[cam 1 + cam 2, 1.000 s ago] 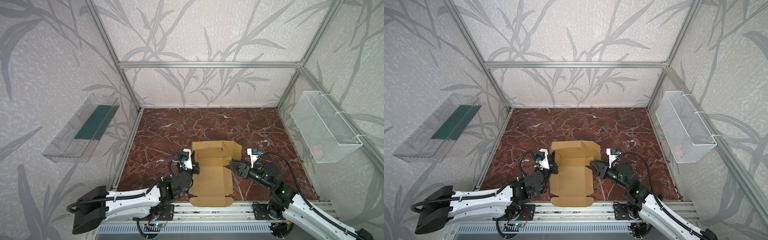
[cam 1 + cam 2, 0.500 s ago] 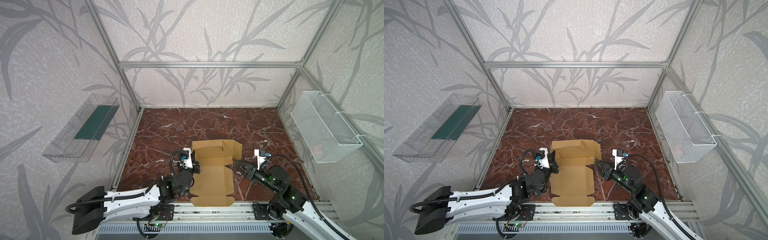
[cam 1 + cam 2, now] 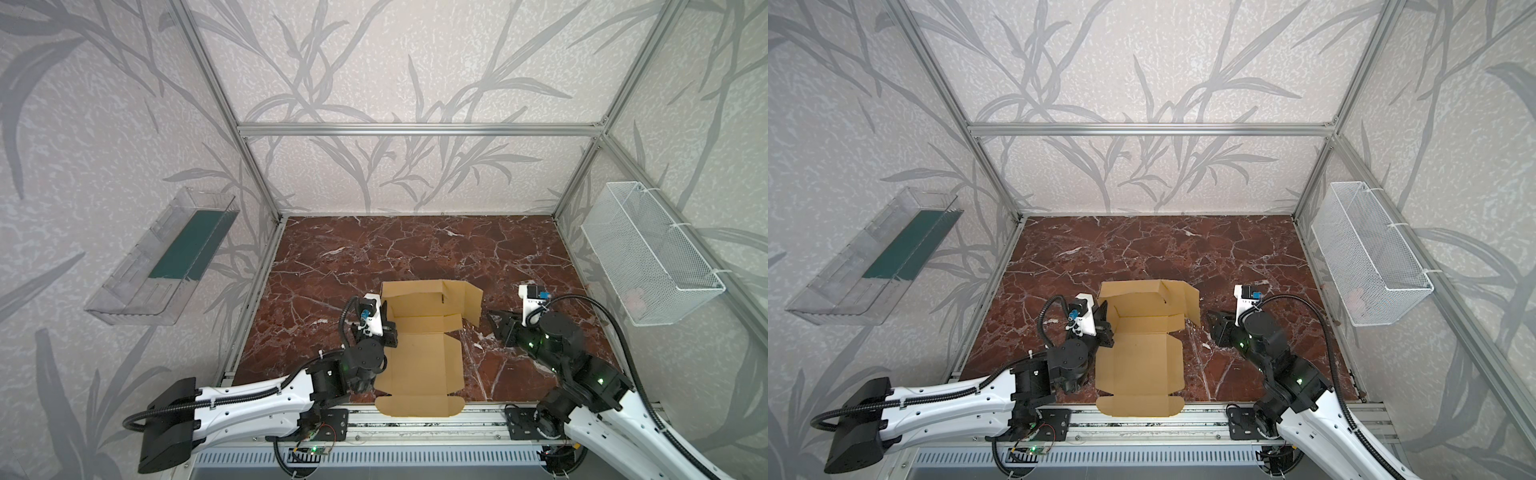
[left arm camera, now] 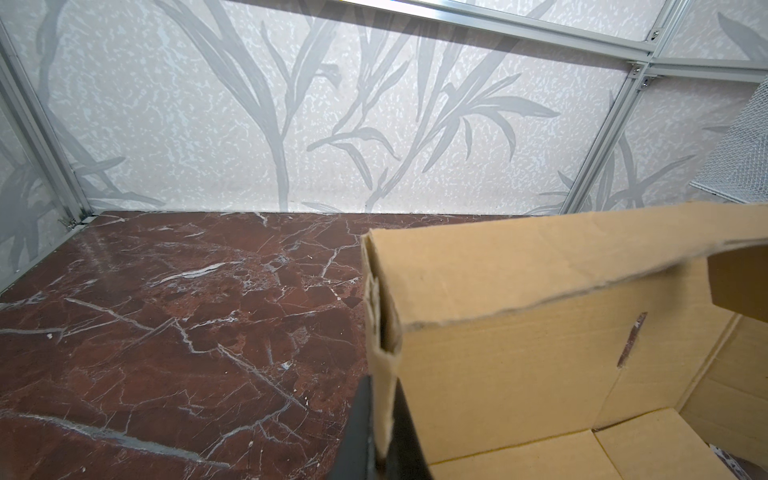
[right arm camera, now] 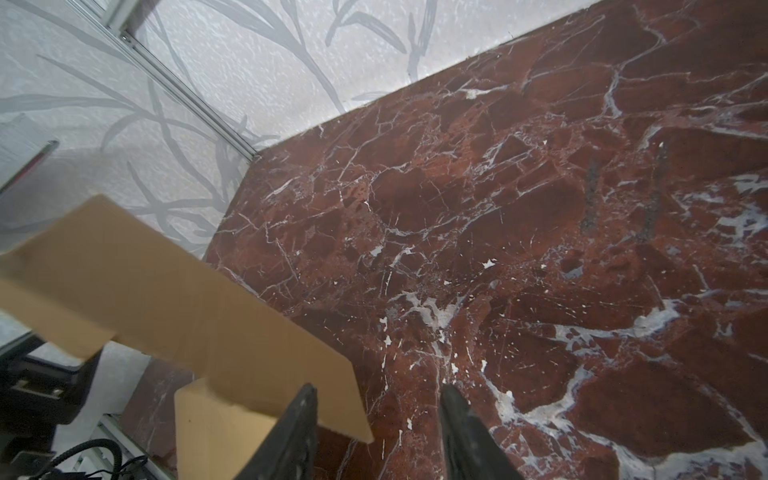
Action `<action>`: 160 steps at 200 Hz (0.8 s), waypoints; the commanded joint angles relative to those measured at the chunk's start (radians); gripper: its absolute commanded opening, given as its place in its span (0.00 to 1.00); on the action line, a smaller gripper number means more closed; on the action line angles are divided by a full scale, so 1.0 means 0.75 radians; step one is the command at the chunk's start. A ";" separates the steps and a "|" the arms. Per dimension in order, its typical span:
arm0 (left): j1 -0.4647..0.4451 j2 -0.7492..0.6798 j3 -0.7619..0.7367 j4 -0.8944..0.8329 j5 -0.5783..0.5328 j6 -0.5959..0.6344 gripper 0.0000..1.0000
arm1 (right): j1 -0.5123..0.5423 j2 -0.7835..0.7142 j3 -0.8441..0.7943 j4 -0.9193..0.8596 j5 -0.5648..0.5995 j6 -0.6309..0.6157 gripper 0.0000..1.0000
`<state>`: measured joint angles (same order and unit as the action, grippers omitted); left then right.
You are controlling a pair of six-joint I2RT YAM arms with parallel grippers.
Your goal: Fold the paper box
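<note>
**Change:** the right pincer [image 3: 493, 319] is drawn back from the box [image 3: 419, 357] and is now parted from it by bare table [image 3: 415, 249]. The box and the left pincer [image 4: 380, 415] are left as they were.

**Item:** box, plain tan cardboard, half formed. It is set at the table's near edge, about the middle, with its front flap laid over the rail [image 3: 482, 415]. The back wall [image 3: 411, 293] is raised and the right flap [image 3: 471, 303] is swung outward.

**Left pincer:** pressed together on the box's left wall, with the cardboard pinched between the fingers. This is judged to keep the wall upright and the box anchored.

**Right pincer:** spread, with nothing held. It is judged to be freed for a fresh approach to the loose right flap.

**Markings:** none are seen on the box, and no writing can be read elsewhere.
</note>
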<state>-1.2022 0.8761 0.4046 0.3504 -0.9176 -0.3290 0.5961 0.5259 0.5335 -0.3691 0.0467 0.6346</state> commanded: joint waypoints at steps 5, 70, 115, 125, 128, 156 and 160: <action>-0.003 -0.044 0.034 -0.055 0.015 -0.064 0.00 | -0.127 0.083 0.029 0.111 -0.218 -0.047 0.49; -0.003 -0.033 0.028 -0.050 0.039 -0.080 0.00 | -0.222 0.172 -0.059 0.487 -0.684 -0.011 0.46; -0.001 0.003 0.023 -0.006 0.039 -0.074 0.00 | -0.221 0.152 -0.161 0.531 -0.734 -0.004 0.43; -0.001 0.012 0.025 -0.001 0.043 -0.080 0.00 | -0.221 0.153 -0.179 0.546 -0.736 -0.005 0.43; -0.002 0.016 0.024 0.000 0.045 -0.079 0.00 | -0.220 0.153 -0.184 0.551 -0.737 -0.004 0.43; -0.002 0.039 0.029 0.015 0.058 -0.083 0.00 | -0.219 0.163 -0.202 0.581 -0.749 0.037 0.43; -0.002 0.040 0.029 0.016 0.059 -0.082 0.00 | -0.219 0.166 -0.202 0.585 -0.752 0.037 0.43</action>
<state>-1.2022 0.8978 0.4046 0.3233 -0.8780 -0.3592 0.4324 0.6479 0.3859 0.0040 -0.4789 0.6472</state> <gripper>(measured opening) 0.048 0.430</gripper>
